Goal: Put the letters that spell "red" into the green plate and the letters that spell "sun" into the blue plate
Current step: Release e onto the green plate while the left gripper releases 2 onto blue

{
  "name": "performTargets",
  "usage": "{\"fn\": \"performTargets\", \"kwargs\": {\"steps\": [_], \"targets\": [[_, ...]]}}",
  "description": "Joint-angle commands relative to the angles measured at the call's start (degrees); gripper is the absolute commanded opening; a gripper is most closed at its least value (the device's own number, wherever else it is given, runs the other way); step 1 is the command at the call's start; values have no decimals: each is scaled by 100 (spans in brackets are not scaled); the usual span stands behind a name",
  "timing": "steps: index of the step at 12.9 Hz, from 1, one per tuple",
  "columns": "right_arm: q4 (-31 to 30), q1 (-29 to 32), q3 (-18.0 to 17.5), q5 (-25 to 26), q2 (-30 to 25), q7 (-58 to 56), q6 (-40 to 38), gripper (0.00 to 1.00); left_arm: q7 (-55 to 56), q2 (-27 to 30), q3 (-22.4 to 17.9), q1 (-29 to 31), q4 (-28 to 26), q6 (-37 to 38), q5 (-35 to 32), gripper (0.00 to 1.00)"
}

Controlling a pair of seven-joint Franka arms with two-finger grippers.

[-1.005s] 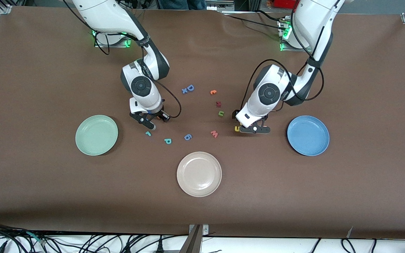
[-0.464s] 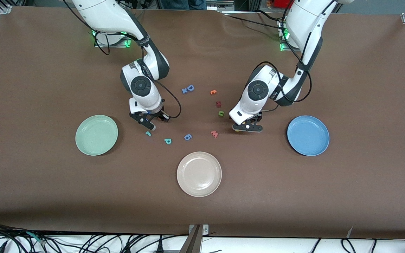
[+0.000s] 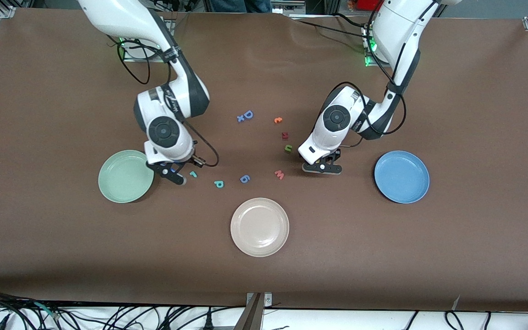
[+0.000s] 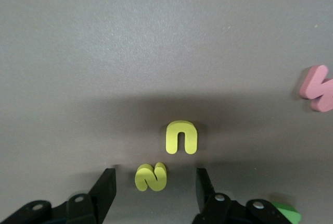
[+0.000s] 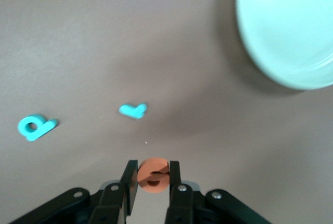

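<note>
right gripper (image 5: pixel 152 182): closed on the orange "e" (image 5: pixel 153 172), pinched between both fingers and off the table; in the front view it sits by the rim of the green plate (image 3: pixel 125 176), at the side toward the other letters.
key relation, right arm: green plate lies just beside the held "e", toward the right arm's end of the table; a short carry over the rim looks like the whole of the next move.
left gripper (image 4: pixel 155 190): jaws apart, straddling the yellow "s" (image 4: pixel 151 176), which lies flat on the table between the fingers, touching neither as far as I can tell; nothing gripped.
key relation, left arm: the "s" is centred in the gap; the yellow "u" (image 4: pixel 181 137) lies just beside it, outside the jaws.
blue plate (image 3: pixel 401 176): toward the left arm's end of the table, a little apart from the left gripper; bare.
teal "r" (image 3: pixel 193 173): on the table, just beside the right gripper.
teal "d"/"p" (image 3: pixel 218 184): on the table, nearer the front camera than the "r".
green "n" (image 3: pixel 288 148): on the table near the left gripper.
count, "red" letters: three; one held, two on the table, none in the plate.
count, "sun" letters: three; all on the table.
count, plates: three, including a cream plate (image 3: pixel 259 227).
count, other letters: pink "w" (image 3: pixel 279 174) and some five more.
</note>
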State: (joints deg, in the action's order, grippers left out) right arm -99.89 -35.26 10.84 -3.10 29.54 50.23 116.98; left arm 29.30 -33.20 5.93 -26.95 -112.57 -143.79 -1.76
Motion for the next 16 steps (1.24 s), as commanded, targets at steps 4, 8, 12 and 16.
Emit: {"fn": "performTargets", "kwargs": {"steps": [4,8,12,16], "targets": [[75,-16,1207,134,-46,-2435,-606,19,50,-100,-39,14,104,-106,-176,15],[74,309,1447,125,95,-3439,-509,20,-283,269,-48,269,139,297,-176,8],[74,388,1447,64,95,-3450,-500,94,-1282,559,-57,856,482,1518,-176,8],[83,309,1386,-146,87,-3397,-500,99,-2042,692,-83,1586,438,1890,-1119,8]]}}
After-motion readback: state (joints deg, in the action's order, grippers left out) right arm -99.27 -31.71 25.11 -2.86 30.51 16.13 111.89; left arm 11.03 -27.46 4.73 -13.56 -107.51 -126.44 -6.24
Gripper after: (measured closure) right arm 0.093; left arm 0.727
